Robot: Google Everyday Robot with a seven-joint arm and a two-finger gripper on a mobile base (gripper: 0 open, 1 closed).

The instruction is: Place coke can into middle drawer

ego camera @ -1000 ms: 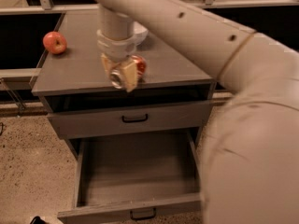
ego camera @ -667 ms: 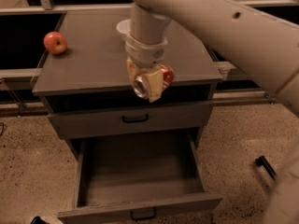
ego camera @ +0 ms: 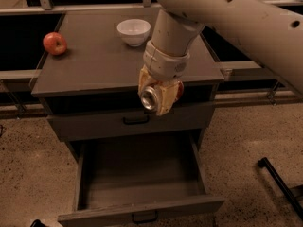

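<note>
My arm (ego camera: pixel 227 18) comes in from the top right, where the picture cuts it off, and it hides the far right corner of the desk (ego camera: pixel 94 67). My pincer (ego camera: pixel 156 99) covers most of the coke can (ego camera: pixel 148 97). I can see only its round silver end, facing near and left, and a sliver of red on the right side. The lettering is out of sight.

The pincer is closed around the can, with a cream finger on either side, and holds it lying sideways. It hangs in the air at the near edge of the desk top, in front of the closed upper drawer (ego camera: pixel 94 124), whose black handle (ego camera: pixel 136 120) sits just below the can.

The middle drawer (ego camera: pixel 142 176) is pulled out towards the near side, below the can and well apart from it. Its floor is dim, its low side walls show left and right, and the bottom edge of the picture nearly clips the small handle on its front panel.

A red apple (ego camera: pixel 55 43) sits on the far left of the desk, and a white bowl (ego camera: pixel 134 30) sits at the far middle, just left of my arm. On the speckled floor (ego camera: pixel 255 141) at the lower right lies a black bar (ego camera: pixel 279 183), cut off by the picture's edge, and I cannot tell what it is.
</note>
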